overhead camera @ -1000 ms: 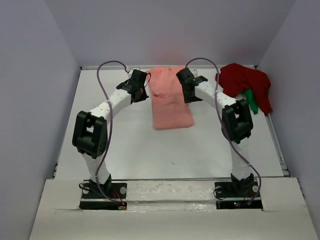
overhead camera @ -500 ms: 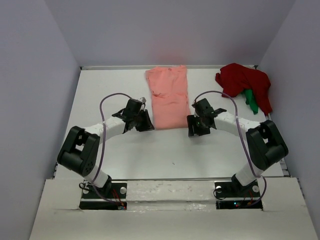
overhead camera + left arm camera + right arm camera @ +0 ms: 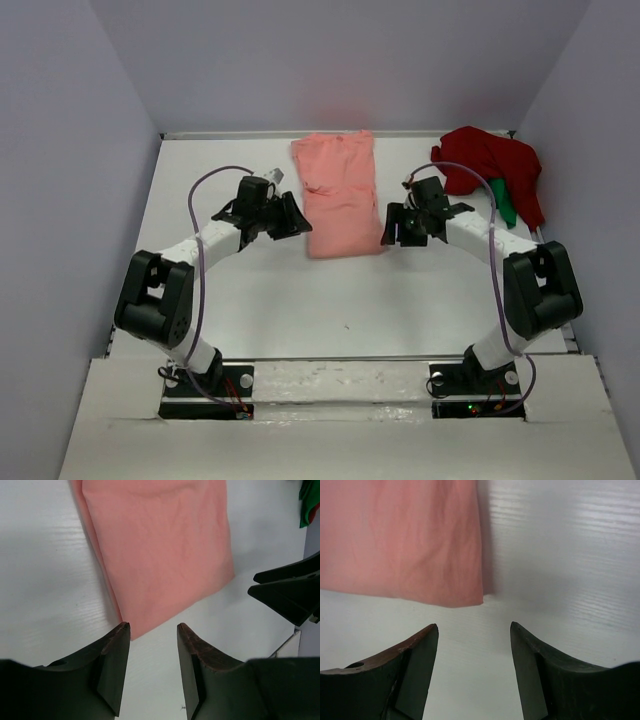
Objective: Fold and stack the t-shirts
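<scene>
A salmon-pink t-shirt (image 3: 340, 195) lies folded into a long strip at the back middle of the table; it also shows in the left wrist view (image 3: 160, 545) and the right wrist view (image 3: 405, 540). My left gripper (image 3: 292, 218) is open and empty beside the strip's near-left corner; in its wrist view the gripper (image 3: 152, 626) is just off that corner. My right gripper (image 3: 392, 226) is open and empty beside the near-right corner, shown open (image 3: 474, 626) in its wrist view. A dark red t-shirt (image 3: 490, 165) lies crumpled at the back right over a bright green one (image 3: 503, 203).
The white table (image 3: 330, 300) is walled by grey panels on the left, back and right. Low rims run along the table's side edges. A purple cable loops over each arm.
Both arms came back from the shirt's far end to its near end, then shifted slightly farther and now flank its near corners. The pink shirt lies flat, released.
</scene>
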You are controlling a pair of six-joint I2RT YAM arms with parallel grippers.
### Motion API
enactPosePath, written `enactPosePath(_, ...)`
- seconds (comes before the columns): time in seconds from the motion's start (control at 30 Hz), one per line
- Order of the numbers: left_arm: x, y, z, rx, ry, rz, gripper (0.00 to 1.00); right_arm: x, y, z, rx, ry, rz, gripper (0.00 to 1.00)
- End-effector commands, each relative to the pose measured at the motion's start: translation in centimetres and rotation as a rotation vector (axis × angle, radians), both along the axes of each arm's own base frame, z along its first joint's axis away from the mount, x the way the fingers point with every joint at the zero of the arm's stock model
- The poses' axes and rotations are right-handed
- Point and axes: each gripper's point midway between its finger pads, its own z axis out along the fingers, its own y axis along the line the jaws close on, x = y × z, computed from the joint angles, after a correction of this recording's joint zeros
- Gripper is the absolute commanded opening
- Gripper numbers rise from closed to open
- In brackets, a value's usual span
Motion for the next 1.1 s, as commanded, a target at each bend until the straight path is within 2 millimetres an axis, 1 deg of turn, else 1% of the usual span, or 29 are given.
enactPosePath(0.0, 1.4, -0.1, 0.1, -0.005, 0.003, -0.021, 0.52, 3.1, 0.3, 2.5, 0.056, -0.075, -0.01, 0.65)
enactPosePath(0.03, 1.5, -0.1, -0.5, 0.0, 0.023, -0.02, 0.52, 3.3, 0.4, 2.6, 0.062, -0.076, -0.008, 0.65)
enactPosePath(0.07, 1.6, -0.1, -0.7, 0.001, 0.031, -0.02, 0.52, 3.5, 0.2, 2.2, 0.062, -0.065, -0.011, 0.65)
enactPosePath(0.1, 1.7, -0.2, -1.0, -0.001, 0.038, -0.025, 0.52, 3.8, 0.4, 2.5, 0.068, -0.072, -0.006, 0.65)
enactPosePath(0.13, 1.7, -0.3, -1.2, -0.003, 0.047, -0.025, 0.52, 3.9, 0.5, 2.3, 0.068, -0.067, -0.003, 0.65)
enactPosePath(0.17, 1.9, -0.3, -1.8, -0.001, 0.06, -0.024, 0.52, 4.0, 0.6, 1.7, 0.067, -0.051, -0.001, 0.65)
enactPosePath(0.23, 1.9, -0.6, -2.0, -0.014, 0.067, -0.03, 0.52, 4.2, 0.8, 1.4, 0.068, -0.044, 0.005, 0.65)
enactPosePath(0.27, 1.9, -0.6, -2.5, -0.01, 0.077, -0.028, 0.52, 4.4, 0.9, 1.0, 0.069, -0.035, 0.007, 0.65)
enactPosePath(0.37, 2.0, -0.6, -2.8, -0.013, 0.079, -0.03, 0.52, 4.8, 1.1, 0.5, 0.07, -0.03, 0.009, 0.65)
enactPosePath(0.53, 1.9, -0.8, -3.2, -0.019, 0.089, -0.042, 0.52, 5.2, 0.9, -1.0, 0.069, -0.001, 0.002, 0.65)
enactPosePath(0.77, 1.9, -1.2, -3.4, -0.036, 0.095, -0.053, 0.53, 5.5, 1.4, -2.9, 0.08, 0.028, 0.012, 0.65)
enactPosePath(0.9, 2.1, -1.3, -3.8, -0.037, 0.1, -0.058, 0.53, 5.9, 1.5, -3.1, 0.079, 0.028, 0.011, 0.65)
enactPosePath(0.93, 2.0, -1.4, -3.9, -0.042, 0.105, -0.062, 0.53, 6.0, 1.6, -2.9, 0.082, 0.026, 0.013, 0.65)
enactPosePath(0.97, 2.1, -1.4, -3.9, -0.042, 0.105, -0.062, 0.53, 6.2, 1.2, -2.6, 0.082, 0.017, 0.003, 0.65)
enactPosePath(1.07, 2.6, -0.9, -4.2, -0.011, 0.108, -0.03, 0.53, 6.9, 0.8, -1.8, 0.059, -0.011, -0.007, 0.65)
